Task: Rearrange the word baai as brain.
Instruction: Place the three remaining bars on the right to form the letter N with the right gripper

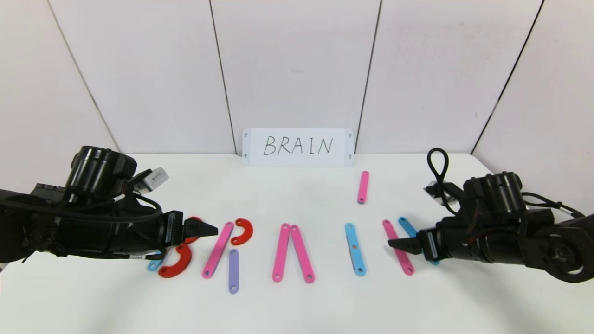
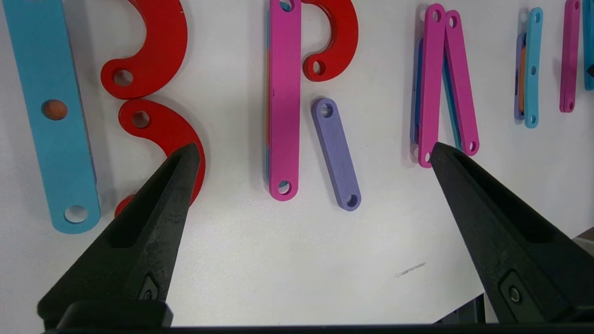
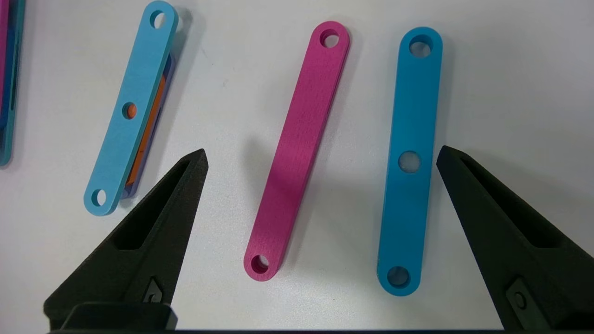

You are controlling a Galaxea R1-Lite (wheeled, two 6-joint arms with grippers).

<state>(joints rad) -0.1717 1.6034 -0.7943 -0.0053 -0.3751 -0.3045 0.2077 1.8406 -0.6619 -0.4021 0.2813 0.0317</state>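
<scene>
White table [image 1: 297,306], pale panelled walls [image 1: 297,65]; left end effector [image 1: 211,229] and right end effector [image 1: 394,243] released (nothing held).

You're looking at two matte black arms with round cylindrical wrist housings and looped black cables. Each left tool [image 1: 206,228] and right tool [image 1: 399,244] ends in pointed wedge fingers [image 2: 153,218] with hollowed inner faces and a small screw.
</scene>
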